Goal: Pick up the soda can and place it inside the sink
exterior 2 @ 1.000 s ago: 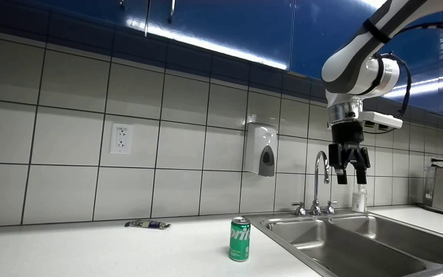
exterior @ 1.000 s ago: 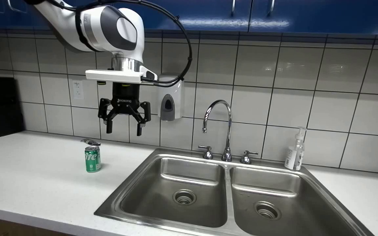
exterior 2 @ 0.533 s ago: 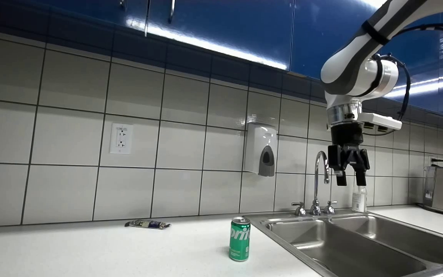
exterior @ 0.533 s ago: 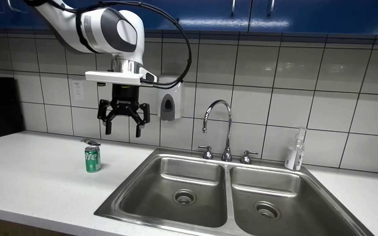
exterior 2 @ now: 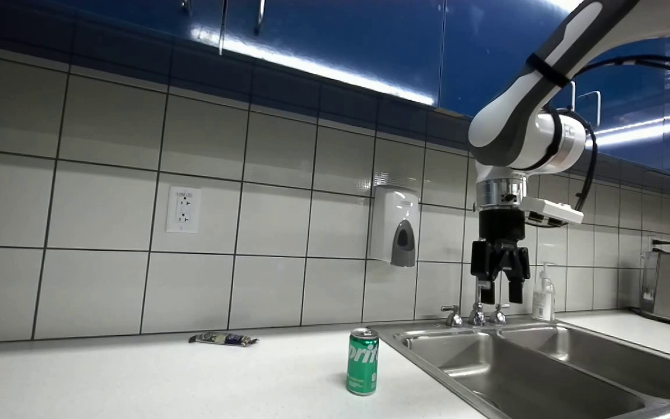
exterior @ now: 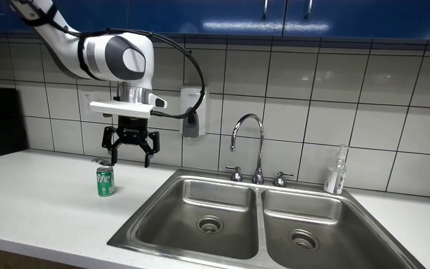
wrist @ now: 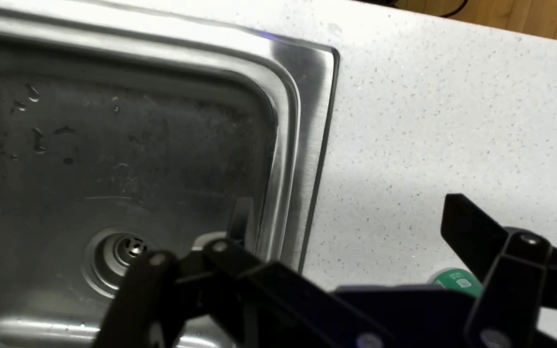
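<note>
Gripper recorded as released: its fingers are spread well apart and pointed straight down. It is held raised by the white-and-gray arm, apart from the soda can. The soda can is seen upright on the white counter, left of the sink, in both exterior views; green body, silver top. In the wrist view it is partly hidden by the gripper. The sink is divided into two basins, left and right, each fitted with a round drain. Water drops are noted in one basin in the wrist view. A curved faucet is mounted at the sink's far edge, between two handles; a clear pump bottle is set at the far right corner. A wrapper is found lying at the far side of the counter, near the tiled wall. On the wall, left of the faucet, a white dispenser is fixed, and farther left an outlet. Blue cabinets are hung above.
</note>
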### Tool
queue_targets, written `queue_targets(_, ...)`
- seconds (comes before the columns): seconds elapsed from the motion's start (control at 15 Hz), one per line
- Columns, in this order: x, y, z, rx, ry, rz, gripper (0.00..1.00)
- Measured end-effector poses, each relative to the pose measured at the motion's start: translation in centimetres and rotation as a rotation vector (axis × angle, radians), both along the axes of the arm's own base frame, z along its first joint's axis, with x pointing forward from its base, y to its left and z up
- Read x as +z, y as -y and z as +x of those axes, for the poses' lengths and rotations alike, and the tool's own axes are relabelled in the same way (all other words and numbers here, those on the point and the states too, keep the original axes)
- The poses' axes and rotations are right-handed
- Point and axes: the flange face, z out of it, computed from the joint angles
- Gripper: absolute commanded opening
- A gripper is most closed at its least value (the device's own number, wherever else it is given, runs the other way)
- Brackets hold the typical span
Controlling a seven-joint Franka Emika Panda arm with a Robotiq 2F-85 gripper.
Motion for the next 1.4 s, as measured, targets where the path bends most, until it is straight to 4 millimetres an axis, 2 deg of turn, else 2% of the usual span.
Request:
queue_targets(0.33,-1.5,-3.2,1.2,0.113,0.042,0.028,1.00)
queue_targets(0.87,-3.1,-8.9,1.8,0.303,0.056,0.038,1.00)
queue_targets(1.4,-8.1,-12.7,3.2,0.382,0.079,0.028,1.00)
